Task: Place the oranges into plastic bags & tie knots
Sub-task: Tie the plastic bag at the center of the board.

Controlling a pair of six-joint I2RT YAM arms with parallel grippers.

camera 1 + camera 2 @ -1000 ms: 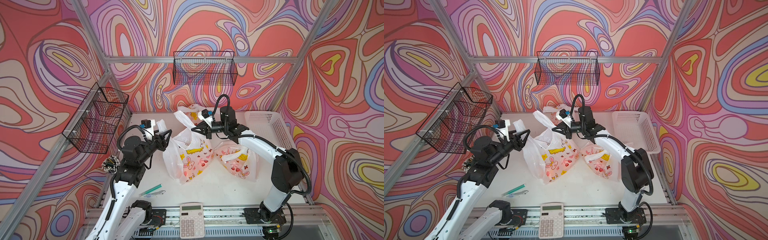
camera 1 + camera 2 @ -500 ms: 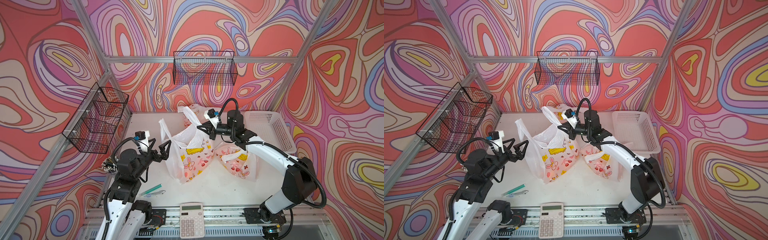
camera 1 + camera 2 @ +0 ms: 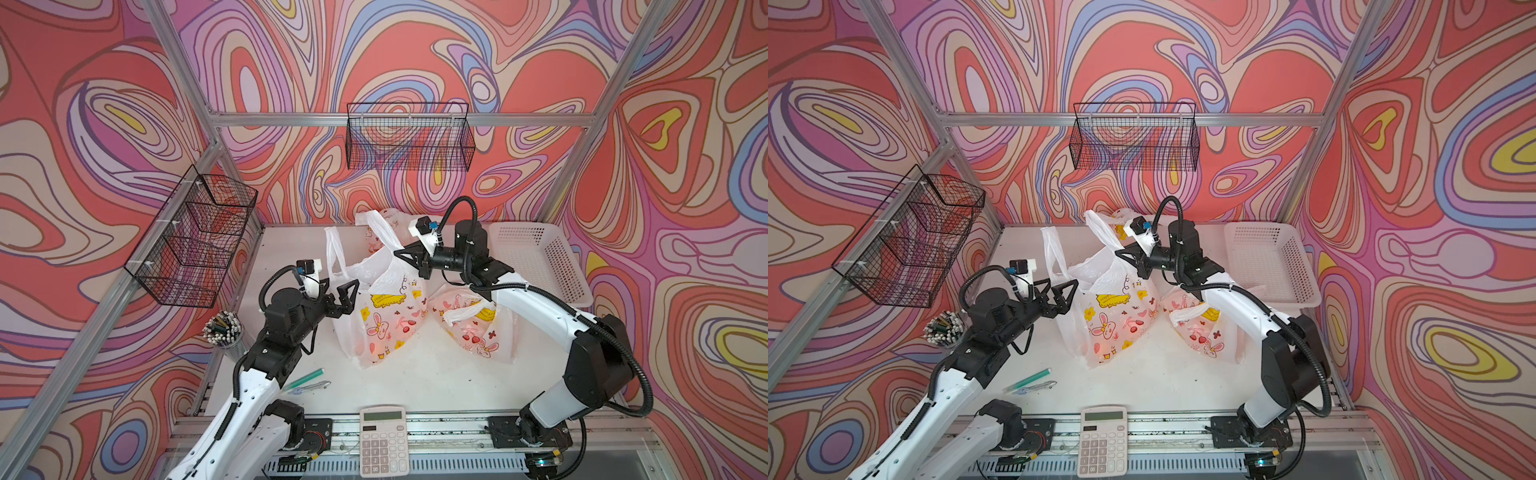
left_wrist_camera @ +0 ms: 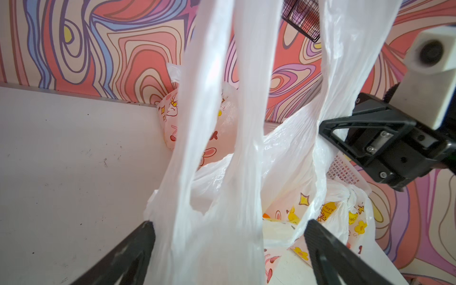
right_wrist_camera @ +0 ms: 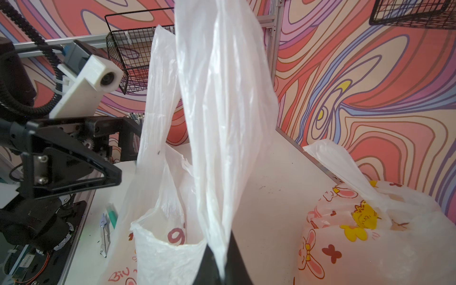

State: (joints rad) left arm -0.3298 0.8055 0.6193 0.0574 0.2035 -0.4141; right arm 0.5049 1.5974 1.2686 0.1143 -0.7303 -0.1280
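Middle bag [image 3: 384,324] upright at frame centre, one handle clamped, one free.
Right gripper [image 3: 401,254], upper right of the bag, jaws shut tight on the handle [image 3: 380,228], holding it up. Other handle [image 3: 333,253] stands loose; its foot sits between the left gripper's [image 3: 344,284] wide-spread jaws, unpinched. Knotted bag [image 3: 473,328] just right of it on the table [image 3: 436,382].

Open bag [image 3: 382,316] mid-table, knotted bag [image 3: 473,328] right of it, third bag [image 3: 372,243] behind, basket [image 3: 540,257] far right.
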